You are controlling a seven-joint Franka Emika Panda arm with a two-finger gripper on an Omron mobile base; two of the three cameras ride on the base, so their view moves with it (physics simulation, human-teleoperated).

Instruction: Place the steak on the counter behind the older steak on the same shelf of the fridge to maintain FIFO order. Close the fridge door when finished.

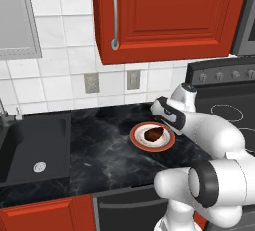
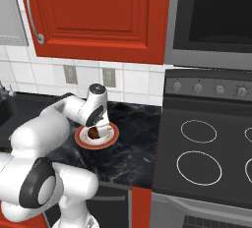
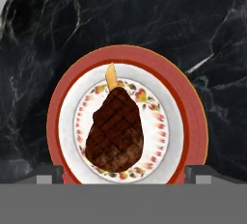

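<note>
The steak (image 3: 116, 131), dark brown and grill-marked with a pale bone tip, lies on a red-rimmed white plate (image 3: 193, 117). The plate rests on the black marble counter (image 3: 144, 15). My gripper (image 3: 123, 174) hangs straight above the plate, open, with one fingertip (image 3: 48, 172) at each side of the plate and nothing between them. From the base, the steak (image 1: 153, 134) (image 2: 92, 133) lies just under the gripper (image 1: 167, 129) (image 2: 100, 128). The fridge, its door, the shelf and the older steak are out of view.
A black sink (image 1: 30, 150) is set into the counter (image 1: 104, 155) at the left. The glass-top stove (image 2: 206, 143) borders the counter at the right, with a microwave (image 2: 216, 15) above it. Red wall cabinets (image 1: 169, 16) hang over the plate (image 1: 139, 143).
</note>
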